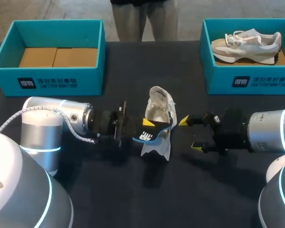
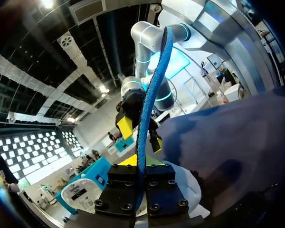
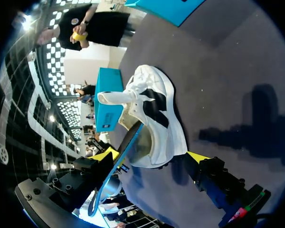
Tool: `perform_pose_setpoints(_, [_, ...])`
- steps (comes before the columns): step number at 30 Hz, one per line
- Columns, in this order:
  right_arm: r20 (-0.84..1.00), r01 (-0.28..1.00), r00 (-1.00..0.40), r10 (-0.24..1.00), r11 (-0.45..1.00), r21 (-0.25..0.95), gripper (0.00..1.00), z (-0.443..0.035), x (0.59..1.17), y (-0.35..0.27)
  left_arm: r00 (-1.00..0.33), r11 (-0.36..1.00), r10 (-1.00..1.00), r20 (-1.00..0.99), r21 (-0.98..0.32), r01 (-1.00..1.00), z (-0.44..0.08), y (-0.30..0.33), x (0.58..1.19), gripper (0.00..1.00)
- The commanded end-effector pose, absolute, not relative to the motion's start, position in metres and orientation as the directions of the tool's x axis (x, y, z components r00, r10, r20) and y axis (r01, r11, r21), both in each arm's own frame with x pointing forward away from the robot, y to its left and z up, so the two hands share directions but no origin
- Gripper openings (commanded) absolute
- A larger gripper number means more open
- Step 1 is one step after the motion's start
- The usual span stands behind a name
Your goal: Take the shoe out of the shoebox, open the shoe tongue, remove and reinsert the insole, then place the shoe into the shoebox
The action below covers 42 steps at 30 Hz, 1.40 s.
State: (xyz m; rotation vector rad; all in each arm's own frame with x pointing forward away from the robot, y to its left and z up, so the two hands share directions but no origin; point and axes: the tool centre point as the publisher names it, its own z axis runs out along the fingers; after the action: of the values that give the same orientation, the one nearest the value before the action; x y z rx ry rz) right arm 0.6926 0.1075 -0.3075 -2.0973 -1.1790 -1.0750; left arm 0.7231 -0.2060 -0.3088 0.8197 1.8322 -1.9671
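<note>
White with black side markings, the low lace-up sneaker lies on my dark cloth-covered table, about midway between the two arms. From the head camera I look into its grey-lined opening. In the right wrist view its tongue stands pulled out away from that opening.

My left gripper comes in from the left and is pinched tight on the thin blue-edged insole. In the left wrist view the insole's edge rises straight out of the seam between the two black finger blocks. Its far end reaches the sneaker's opening, but I cannot tell whether it sits inside.

My right gripper hangs just beside the sneaker on the opposite side. Its yellow-tipped fingers are spread wide and stand apart from the shoe.

At the table's far left corner sits the open teal shoebox with a brown cardboard floor. At the far right corner, the matching second teal shoebox holds a grey-and-white running shoe laid lengthwise inside it.
</note>
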Motion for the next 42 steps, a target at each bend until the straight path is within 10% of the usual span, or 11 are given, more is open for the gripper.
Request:
perform_pose_setpoints(1, [0.823,0.864,0.315,0.472,-0.501,-0.043,1.00,-0.307,0.692,0.109,-0.784,-0.116,0.142,-0.604,-0.797,0.592,-0.315,-0.208,0.727,0.00])
perform_pose_setpoints(33, [0.823,0.864,0.315,0.472,-0.501,-0.043,1.00,-0.307,0.692,0.109,-0.820,-0.031,0.096,-0.565,-0.825,0.565,-0.335,-0.216,0.752,0.02])
perform_pose_setpoints(34, [0.823,0.864,0.315,0.472,-0.501,-0.043,1.00,-0.307,0.692,0.109,-0.813,-0.032,0.097,-0.575,-0.818,0.575,-0.332,-0.216,0.750,0.33])
perform_pose_setpoints(42, [0.823,0.864,0.315,0.472,-0.501,-0.043,1.00,-0.307,0.692,0.109,-0.798,-0.049,0.090,-0.595,-0.803,0.593,-0.320,-0.214,0.743,0.36])
